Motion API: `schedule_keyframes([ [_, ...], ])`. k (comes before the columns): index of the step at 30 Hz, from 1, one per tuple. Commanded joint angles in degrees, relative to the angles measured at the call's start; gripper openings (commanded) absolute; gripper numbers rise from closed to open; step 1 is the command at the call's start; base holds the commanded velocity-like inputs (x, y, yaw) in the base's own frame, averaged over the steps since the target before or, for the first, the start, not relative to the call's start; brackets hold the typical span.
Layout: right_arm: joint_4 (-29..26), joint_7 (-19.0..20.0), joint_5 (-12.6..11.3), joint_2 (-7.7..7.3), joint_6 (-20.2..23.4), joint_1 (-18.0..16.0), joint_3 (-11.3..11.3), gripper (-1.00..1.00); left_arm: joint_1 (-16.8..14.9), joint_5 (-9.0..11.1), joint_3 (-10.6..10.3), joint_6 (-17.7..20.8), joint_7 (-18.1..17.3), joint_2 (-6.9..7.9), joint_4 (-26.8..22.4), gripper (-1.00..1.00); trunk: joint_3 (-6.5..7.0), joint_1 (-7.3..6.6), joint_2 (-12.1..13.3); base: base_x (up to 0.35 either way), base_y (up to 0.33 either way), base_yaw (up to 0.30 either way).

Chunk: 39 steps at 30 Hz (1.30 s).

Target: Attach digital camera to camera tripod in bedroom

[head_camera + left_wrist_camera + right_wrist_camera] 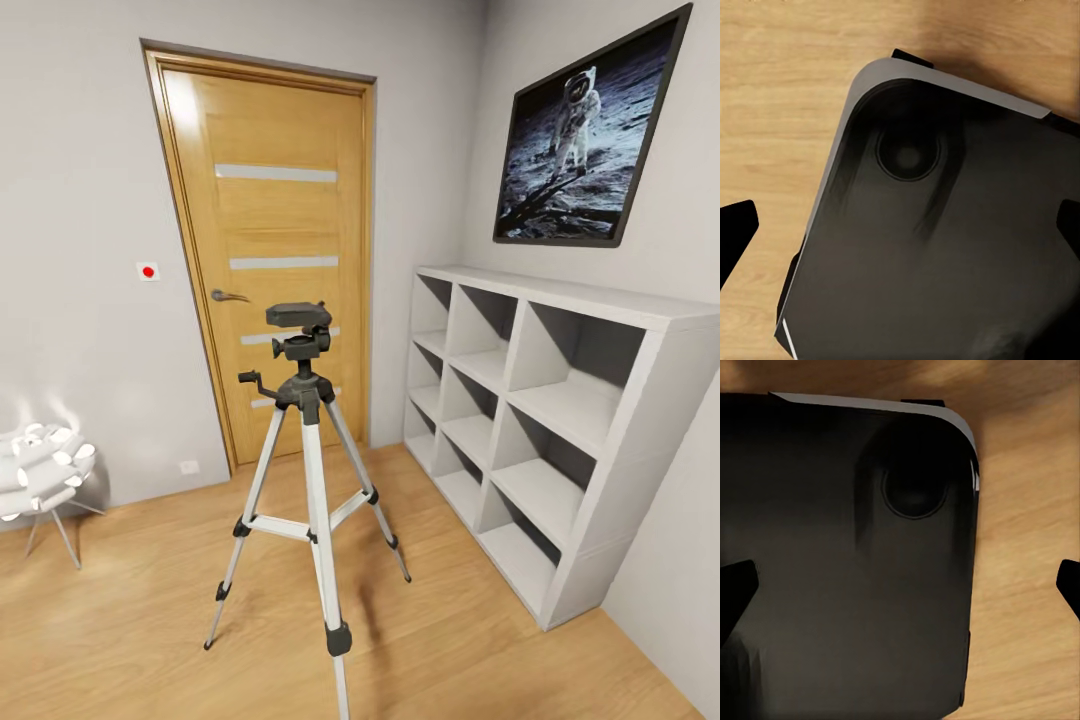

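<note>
Nearest the head camera stands the camera tripod [306,470], its three silver legs spread on the light wood floor [150,620], one foot reaching almost to the lower edge of the view. Its black head [298,316] is bare, so the mounting is not yet done, and the digital camera itself cannot be found in any of the views; where it lies cannot be told. Judging from that, the task is at an early stage: the camera must first be found and picked up, then brought to the head.

Both wrist views look down past a dark rounded panel [945,247], seemingly part of the robot's own base, onto the floor. The left gripper [900,229] and the right gripper [900,589] each show dark fingertips at opposite sides of the frame, so the jaws stand wide and hold nothing.

Behind the tripod is a closed wooden door [275,250]. A white cubby shelf [640,400] runs along the right wall under a framed astronaut picture [585,135], and a white lamp [40,470] stands left. Nothing blocks the way to the tripod.
</note>
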Motion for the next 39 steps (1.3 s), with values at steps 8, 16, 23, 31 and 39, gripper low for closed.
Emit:
schedule_keyframes([
  [8, 0.0, -0.1, 0.2, 0.05, -0.1, 0.0, -0.2, 1.0, 0.0, 0.2, 0.0, -0.1, 0.0, 0.0, 0.0, 1.0, -0.04, 0.0, 0.0, 0.0, 0.0, 0.054],
  [16, 0.0, -0.1, 0.2, 0.04, -0.2, 0.0, -0.2, 1.0, 0.0, 0.2, 0.0, -0.1, 0.0, 0.0, 0.0, 1.0, -0.04, 0.0, 0.0, 0.0, 0.0, 0.221],
  [23, 0.0, -0.1, 0.3, 0.03, -0.2, 0.0, -0.2, 1.0, 0.0, 0.2, 0.0, -0.1, 0.0, 0.0, 0.0, 1.0, -0.04, 0.0, 0.0, 0.0, 0.0, 0.263],
  [31, 0.0, -0.1, 0.3, -0.03, -0.2, 0.0, -0.2, 1.0, 0.0, 0.2, 0.1, -0.1, 0.0, 0.0, 0.0, 1.0, -0.04, 0.0, 0.0, 0.0, 0.0, 0.143],
  [39, 0.0, 0.0, 0.6, -0.23, -0.1, 0.0, 0.0, 1.0, 0.0, 0.2, 0.0, -0.1, 0.0, 0.0, 0.0, 1.0, -0.04, 0.0, 0.0, 0.0, 0.0, 0.012],
])
